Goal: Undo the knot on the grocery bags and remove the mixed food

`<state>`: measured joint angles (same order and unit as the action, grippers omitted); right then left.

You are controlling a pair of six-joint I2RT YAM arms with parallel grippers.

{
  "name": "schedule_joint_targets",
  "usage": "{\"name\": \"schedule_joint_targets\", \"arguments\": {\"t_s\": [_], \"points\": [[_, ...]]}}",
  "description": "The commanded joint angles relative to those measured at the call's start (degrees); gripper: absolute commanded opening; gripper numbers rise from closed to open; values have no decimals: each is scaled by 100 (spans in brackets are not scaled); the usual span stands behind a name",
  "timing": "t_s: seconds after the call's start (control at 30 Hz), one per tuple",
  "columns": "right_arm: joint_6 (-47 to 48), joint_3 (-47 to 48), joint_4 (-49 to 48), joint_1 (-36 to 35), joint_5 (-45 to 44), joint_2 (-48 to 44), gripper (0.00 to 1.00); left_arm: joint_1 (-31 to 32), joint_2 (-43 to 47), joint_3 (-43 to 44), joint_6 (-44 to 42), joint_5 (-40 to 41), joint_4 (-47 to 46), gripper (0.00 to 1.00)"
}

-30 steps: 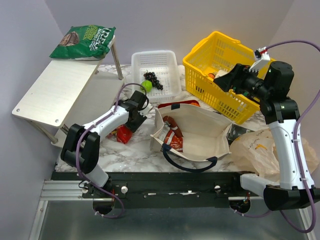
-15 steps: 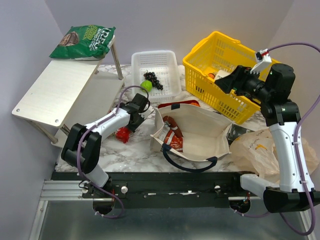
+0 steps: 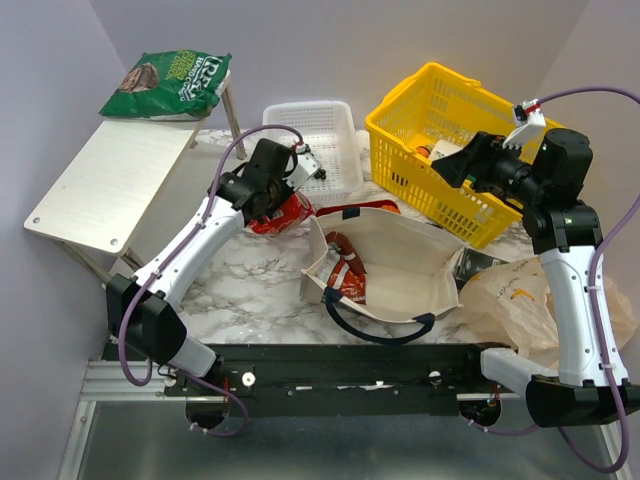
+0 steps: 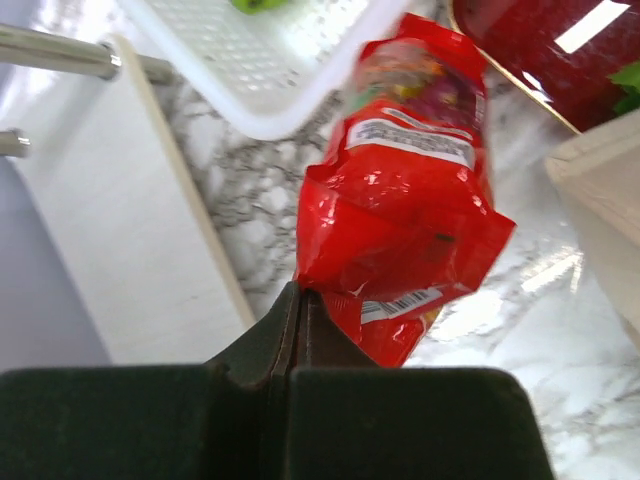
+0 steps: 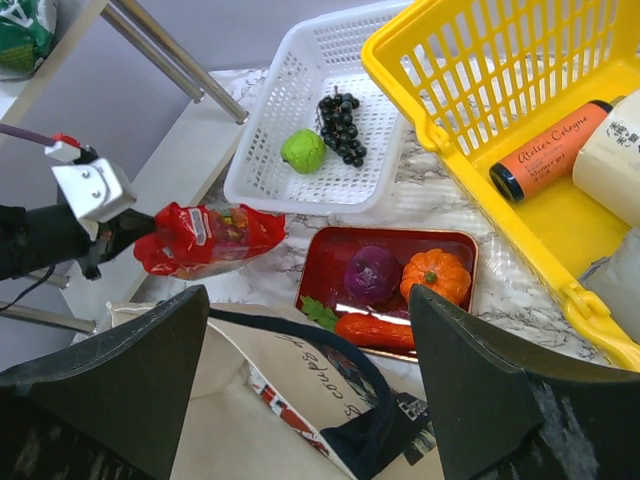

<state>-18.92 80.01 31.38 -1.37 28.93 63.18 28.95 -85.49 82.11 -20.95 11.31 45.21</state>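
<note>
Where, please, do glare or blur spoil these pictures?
Left wrist: a white glare streak on the red tray, and the red snack packet blurs at its far end. Right wrist: sharp, but the near fingers are soft, dark shapes. Top external: even light.

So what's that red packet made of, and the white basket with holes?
Red packet: probably thin glossy plastic film; it creases and catches bright glints. White basket: likely hard moulded plastic, matte, with an even grid of holes and a smooth rim.

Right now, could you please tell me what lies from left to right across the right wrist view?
Red plastic snack packet → green apple → purple onion → round orange fruit → orange cylindrical bottle.
</note>
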Motion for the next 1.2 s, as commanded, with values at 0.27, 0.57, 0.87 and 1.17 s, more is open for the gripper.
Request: {"name": "schedule_joint_targets", "arguments": {"t_s": [0.27,0.57,0.87,1.17], "points": [[72,-82,-79,93,87,-69,89,-539,-152,1307,-1341,1848,-364,0],[64,-319,-123,119,87,-192,89,-856,269,118,-2631,2586,-1391,0],[64,-468,-105,110,87,-394,89,-812,665,-2680,-2757,2798,-2377,0],[2,-609,-97,312,87,-473,89,-812,447,-2876,-2476,3008,-3035,0]]}}
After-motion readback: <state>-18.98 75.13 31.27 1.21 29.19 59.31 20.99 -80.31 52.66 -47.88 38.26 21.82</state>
